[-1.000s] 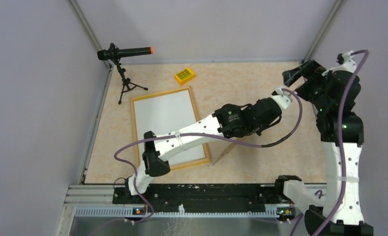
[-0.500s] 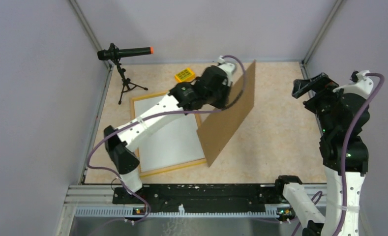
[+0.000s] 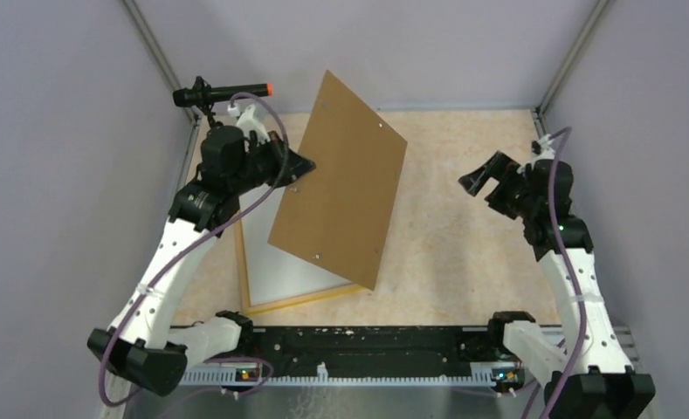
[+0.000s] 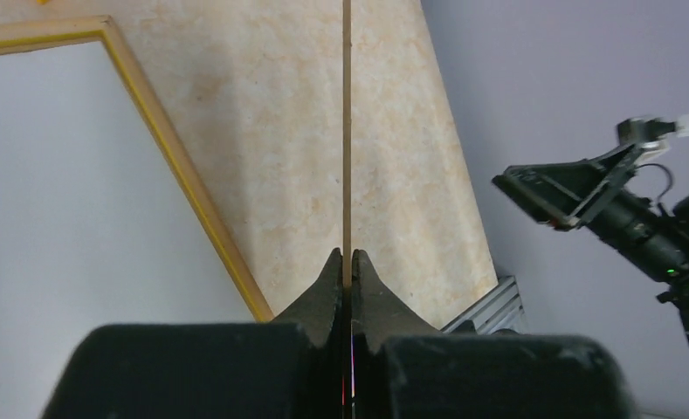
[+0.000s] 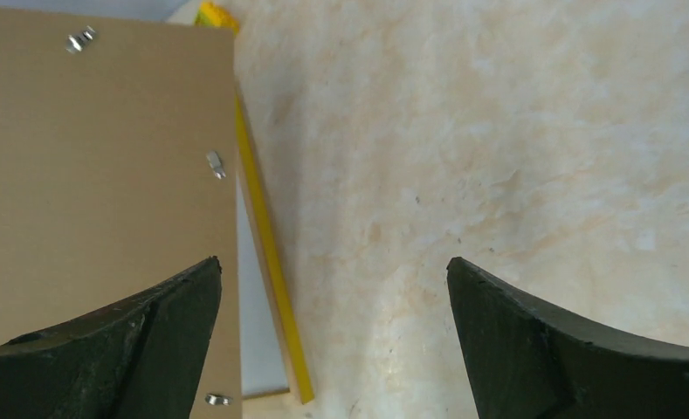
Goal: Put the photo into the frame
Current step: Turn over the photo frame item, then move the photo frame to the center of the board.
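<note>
On the tabletop [image 3: 463, 253], left half: the frame [image 3: 306, 298], light yellowish wood with thin rails, lying flat, its long side running away from the arm bases. Its far part is hidden behind the board.

Within the frame rails: the photo [image 3: 275, 271], lying flat with a plain white face up and filling the opening as far as can be seen. No printed picture shows.

Above the frame: one brown backing board [image 3: 341, 183], rectangular, lifted and steeply tilted, far corner highest. Its near corner hangs by the frame's near right corner; whether it touches cannot be told. Small metal tabs [image 5: 216, 164] sit along its face.

Left end effector [image 3: 301, 166]: at the board's left edge, fingers pressed together on the thin board, which the left wrist view shows edge-on as a narrow line.

Right end effector [image 3: 489, 179]: over bare tabletop to the right of the board and well apart from it, fingers spread wide, nothing between them. It faces the board and the frame's right rail.

Far left corner: a black microphone [image 3: 223, 92] with an orange tip, on a small tripod.
</note>
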Motion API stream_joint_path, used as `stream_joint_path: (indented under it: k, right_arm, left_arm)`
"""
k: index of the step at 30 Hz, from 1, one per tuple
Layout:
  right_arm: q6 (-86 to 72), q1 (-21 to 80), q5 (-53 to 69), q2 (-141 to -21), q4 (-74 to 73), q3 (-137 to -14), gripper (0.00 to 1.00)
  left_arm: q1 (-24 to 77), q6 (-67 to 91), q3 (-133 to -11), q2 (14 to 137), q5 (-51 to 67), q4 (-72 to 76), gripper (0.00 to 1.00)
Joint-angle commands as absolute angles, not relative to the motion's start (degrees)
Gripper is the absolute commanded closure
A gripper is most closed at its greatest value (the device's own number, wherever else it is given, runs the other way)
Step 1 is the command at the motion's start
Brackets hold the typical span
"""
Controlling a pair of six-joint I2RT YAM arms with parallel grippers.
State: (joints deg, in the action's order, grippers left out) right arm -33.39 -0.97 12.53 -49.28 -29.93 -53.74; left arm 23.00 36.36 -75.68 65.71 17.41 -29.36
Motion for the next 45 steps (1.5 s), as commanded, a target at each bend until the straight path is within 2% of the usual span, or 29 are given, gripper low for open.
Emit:
stream_joint_path:
  k: [1,3,6,10,18,21,31,34,39,45]
  right_arm:
    - [-33.0,7.2,17.5,-53.9,-23.9,-51.2,0.03]
    - [-32.2,12.6,15.1,-56.5,-22.9,-50.4,0.06]
    - [-31.9,21.7,12.0,-62.6,-19.9,-50.0,0.19]
    - [-31.6,32.2,7.1,-72.7,-19.4,-54.2,0.29]
    - [-30.3,43.8,0.7,-88.7,-20.3,-63.8,0.51]
    - [-31.8,45.5,1.0,-92.5,-19.3,-65.4,0.53]
    - [-32.1,47.9,-1.9,-100.5,-19.4,-69.9,0.49]
    - [-32.1,48.0,-2.9,-102.9,-21.3,-71.8,0.51]
    - [-31.5,48.2,-3.0,-105.5,-20.0,-72.3,0.63]
    - [-30.9,48.5,-5.0,-107.7,-20.2,-72.9,0.64]
  left_arm:
    - [15.7,41.6,-70.3,58.9,26.2,-23.0,1.00]
    - [13.3,40.0,-69.4,56.1,22.6,-26.8,1.00]
    - [11.9,38.6,-67.8,51.2,17.5,-29.9,1.00]
    - [11.8,36.7,-68.3,47.6,12.6,-33.3,1.00]
    - [11.8,32.5,-69.8,43.6,4.3,-40.4,1.00]
    - [11.8,31.4,-69.8,42.3,2.6,-41.8,1.00]
    - [11.8,31.6,-67.0,40.8,3.6,-41.2,1.00]
    - [11.8,32.1,-66.5,40.6,3.5,-40.6,1.00]
    - [11.8,32.8,-65.7,40.8,4.0,-39.2,1.00]
    - [11.8,33.6,-64.3,41.3,4.9,-38.0,1.00]
